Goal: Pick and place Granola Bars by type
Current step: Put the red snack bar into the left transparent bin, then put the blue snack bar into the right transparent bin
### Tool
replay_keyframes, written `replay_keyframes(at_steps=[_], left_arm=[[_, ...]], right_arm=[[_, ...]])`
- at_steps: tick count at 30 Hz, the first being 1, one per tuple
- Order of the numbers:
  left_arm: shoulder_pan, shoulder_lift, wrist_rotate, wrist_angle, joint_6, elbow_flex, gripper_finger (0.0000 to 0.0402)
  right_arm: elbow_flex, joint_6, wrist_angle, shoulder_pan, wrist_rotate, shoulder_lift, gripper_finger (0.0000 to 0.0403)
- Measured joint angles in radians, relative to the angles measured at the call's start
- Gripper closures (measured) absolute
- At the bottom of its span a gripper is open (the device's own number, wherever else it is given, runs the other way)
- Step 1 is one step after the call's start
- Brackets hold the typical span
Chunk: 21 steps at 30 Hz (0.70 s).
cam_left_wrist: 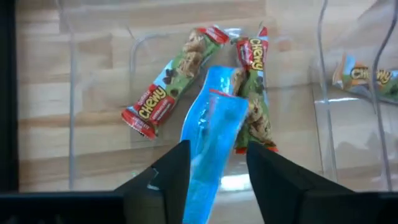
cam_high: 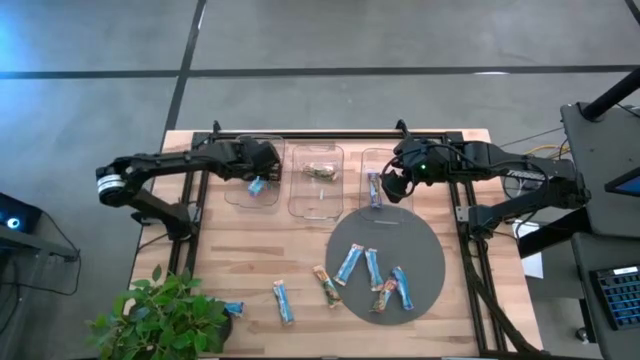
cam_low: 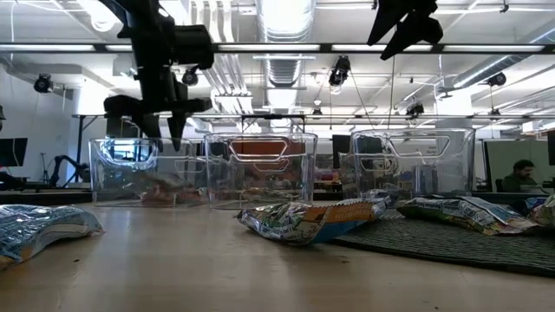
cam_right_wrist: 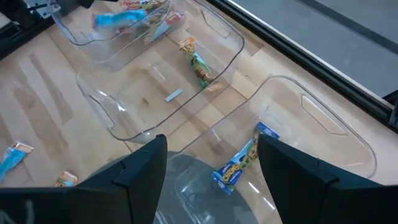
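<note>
My left gripper (cam_left_wrist: 217,150) hangs over the left clear bin (cam_high: 236,190) and is opening to let go of a light blue bar (cam_left_wrist: 214,118). Below it, two tan red-green bars (cam_left_wrist: 168,93) lie on that bin's floor. My right gripper (cam_right_wrist: 211,142) is open above the right bin (cam_right_wrist: 323,134), touching nothing. A purple-blue bar (cam_right_wrist: 239,165) lies flat on that bin's floor. The middle bin (cam_high: 316,205) holds one tan bar (cam_right_wrist: 198,65). In the high view the left gripper (cam_high: 262,170) and the right gripper (cam_high: 392,185) are both at the row of bins. My left gripper is releasing the light blue bar from between its two fingers at one end (cam_left_wrist: 202,186), with the fingers lying along the bar. The fingers (cam_left_wrist: 171,177) come from above, pointing down into the left bin. The bar is being let go into the bin, and its far end (cam_left_wrist: 219,78) is over the two red-green bars.
A grey round mat (cam_high: 420,250) near the table's front right carries several bars (cam_high: 375,268). Three more bars lie on the bare wood (cam_high: 283,300), (cam_high: 327,285), (cam_high: 233,308). A potted plant (cam_high: 160,315) stands at the near left corner. Black frame rails run along both table sides.
</note>
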State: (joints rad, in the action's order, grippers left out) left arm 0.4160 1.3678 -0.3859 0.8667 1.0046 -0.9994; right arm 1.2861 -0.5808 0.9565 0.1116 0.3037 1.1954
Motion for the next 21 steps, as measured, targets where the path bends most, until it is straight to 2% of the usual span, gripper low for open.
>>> replay_keyframes(at_steps=[4,9,15,19,21], left_arm=[[-0.019,-0.017,0.022,0.034,-0.108,-0.068,0.025],[-0.148,-0.057,0.05,0.063,-0.243,-0.161,0.0249],[-0.439,-0.069,0.108,0.162,-0.402,-0.201,0.0248],[-0.641,-0.064,0.128,0.172,-0.405,-0.168,0.0248],[-0.728,-0.063,0.134,0.164,-0.358,-0.148,0.0248]], right_arm=[[0.0,-0.002,-0.005,0.0,-0.044,0.0,0.0165],[0.0,-0.017,-0.004,-0.003,-0.053,0.0,0.0165],[-0.015,-0.011,-0.005,-0.003,-0.054,0.0,0.0165],[-0.045,0.005,-0.022,-0.003,-0.11,0.0,0.0165],[-0.065,0.005,-0.028,-0.003,-0.156,0.0,0.0165]])
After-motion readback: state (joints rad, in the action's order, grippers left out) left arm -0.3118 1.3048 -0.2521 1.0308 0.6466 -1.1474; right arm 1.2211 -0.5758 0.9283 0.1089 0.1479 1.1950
